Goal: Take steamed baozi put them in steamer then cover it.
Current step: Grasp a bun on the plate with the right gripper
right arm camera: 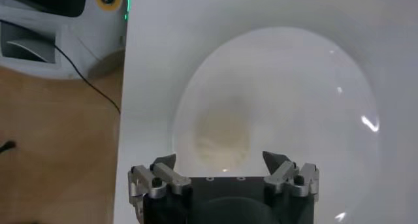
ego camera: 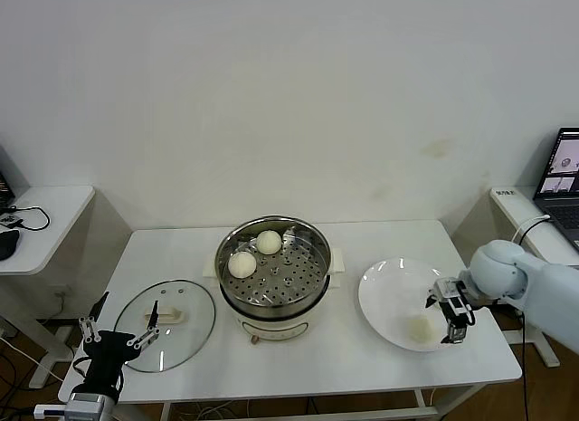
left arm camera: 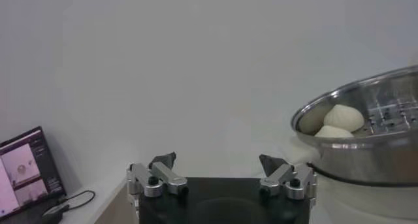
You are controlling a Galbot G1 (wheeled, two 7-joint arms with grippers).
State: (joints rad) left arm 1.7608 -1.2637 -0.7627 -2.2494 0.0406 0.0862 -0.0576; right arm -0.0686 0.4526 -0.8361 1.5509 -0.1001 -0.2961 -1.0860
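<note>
baozi (ego camera: 242, 264) cream-white | steamer (ego camera: 308, 299) shiny steel, white base | plate (ego camera: 384, 290) white | cover (ego camera: 194, 317) clear

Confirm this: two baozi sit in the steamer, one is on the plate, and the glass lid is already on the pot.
Not quite. The head view shows the glass lid lying on the table to the robot's left of the steamer, which stands uncovered. Two baozi are inside, one on the plate.

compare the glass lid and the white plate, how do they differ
The glass lid is see-through with a metal rim; the white plate is opaque white. The lid carries a cream handle at its centre and holds no bun; the plate has one baozi on it. The lid lies left of the steamer, the plate to its right. Both are round and lie flat on the table.
</note>
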